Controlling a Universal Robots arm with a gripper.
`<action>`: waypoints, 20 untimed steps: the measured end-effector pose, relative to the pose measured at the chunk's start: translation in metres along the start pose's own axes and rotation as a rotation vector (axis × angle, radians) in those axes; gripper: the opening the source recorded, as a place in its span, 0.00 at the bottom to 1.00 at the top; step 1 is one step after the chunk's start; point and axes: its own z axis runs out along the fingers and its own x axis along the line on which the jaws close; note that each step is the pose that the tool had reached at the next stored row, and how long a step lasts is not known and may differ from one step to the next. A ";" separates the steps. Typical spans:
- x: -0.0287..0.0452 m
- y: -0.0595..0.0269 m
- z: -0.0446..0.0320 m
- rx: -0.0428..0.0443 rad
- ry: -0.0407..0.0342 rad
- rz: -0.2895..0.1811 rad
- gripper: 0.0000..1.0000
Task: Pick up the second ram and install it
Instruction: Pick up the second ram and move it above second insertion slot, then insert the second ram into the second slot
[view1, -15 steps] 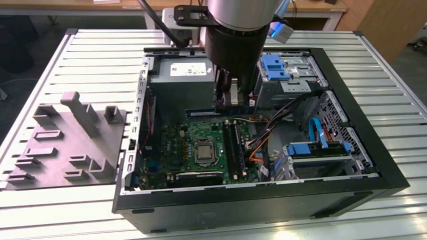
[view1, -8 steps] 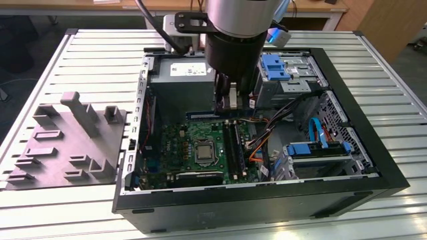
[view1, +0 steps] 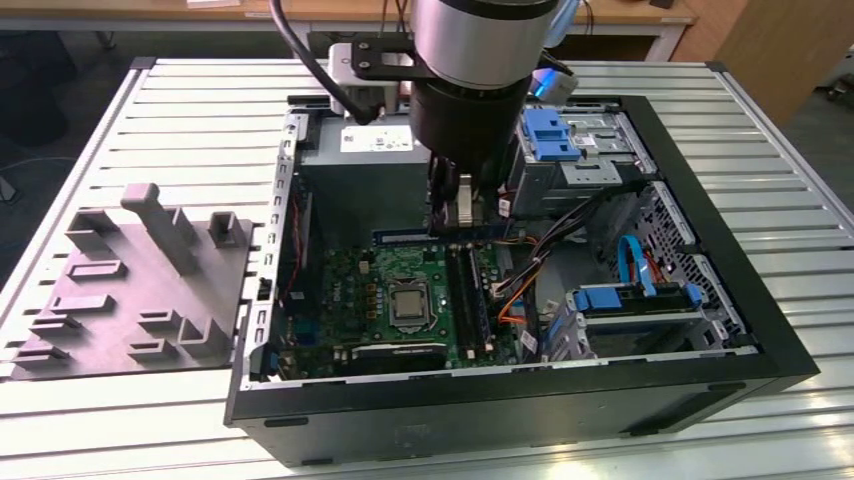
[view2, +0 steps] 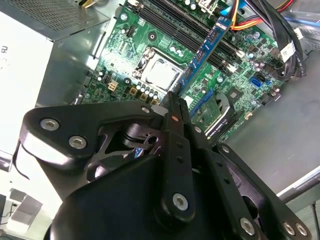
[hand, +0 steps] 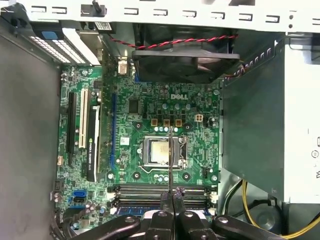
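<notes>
Exterior view: the arm stands over the open computer case (view1: 507, 410) on the slatted table (view1: 174, 130), with the gripper (view1: 461, 225) hanging above the motherboard (view1: 360, 290). The second ram (view1: 400, 238) is seen as a long, blue-looking strip held level just under the fingertips and gripped near its middle.

In the second wrist view the gripper (view2: 173, 100) is closed narrowly on the second ram (view2: 207, 47), whose flat side with dark chips is turned to the camera. In the first wrist view the second ram (hand: 170, 160) is seen edge-on as a thin line. It runs out from the gripper (hand: 170, 194), across the memory slots (hand: 150, 190) and over the processor socket (hand: 160, 151). It lies crosswise to the slots and is judged to be clear of the board, touching none of them.

The pick-up is judged complete and the seating not yet made. For a clean seating, the long edge has to be brought parallel with a free slot. The notch must be matched to the slot's key, and the stick lowered square rather than tilted. Pressure is best applied straight down so that both ends go home together, and the near-central grip favours this. Whether the end latches are open cannot be told. The cable bundle (view2: 272, 35) beside the slots is judged a snagging risk if the stick is swung wide.
</notes>
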 end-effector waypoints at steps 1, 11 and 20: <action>0.0000 0.0000 0.0006 0.0000 0.0003 0.000 0.11; 0.0001 -0.0001 0.0023 0.0000 0.0004 0.000 0.11; 0.0001 -0.0002 0.0027 0.0022 -0.0025 0.057 0.11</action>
